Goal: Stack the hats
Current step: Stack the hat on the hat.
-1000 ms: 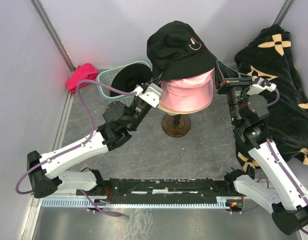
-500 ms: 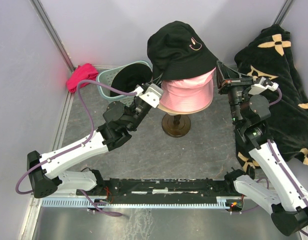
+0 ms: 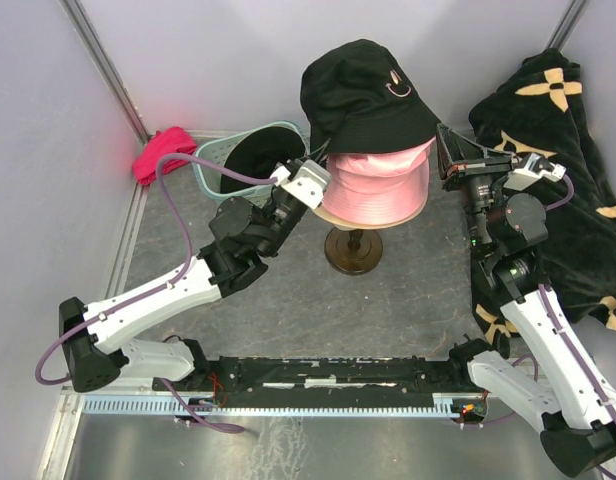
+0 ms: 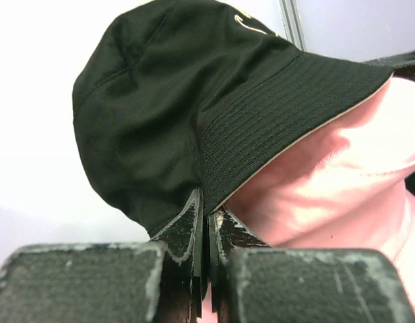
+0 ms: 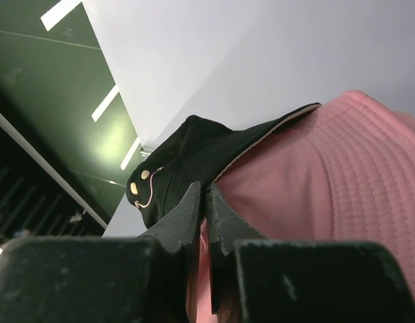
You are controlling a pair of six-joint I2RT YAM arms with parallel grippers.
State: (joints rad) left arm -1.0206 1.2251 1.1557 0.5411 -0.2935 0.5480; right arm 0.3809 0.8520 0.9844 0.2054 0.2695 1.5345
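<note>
At the middle of the table (image 3: 408, 300), a black hat (image 3: 363, 90) sits tilted over a pink hat (image 3: 378, 185) on a dark round-footed stand (image 3: 351, 250). The left gripper (image 3: 322, 160) is clamped tight on the black brim's left edge, and the right gripper (image 3: 441, 150), jaws nearly together, pinches its right edge.

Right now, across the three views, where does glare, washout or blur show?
Top external: sharp, though the magenta cloth casts a red glow on the wall. Left wrist: pink hat washed out to near white. Right wrist: ceiling lights glare as bright strips.
</note>
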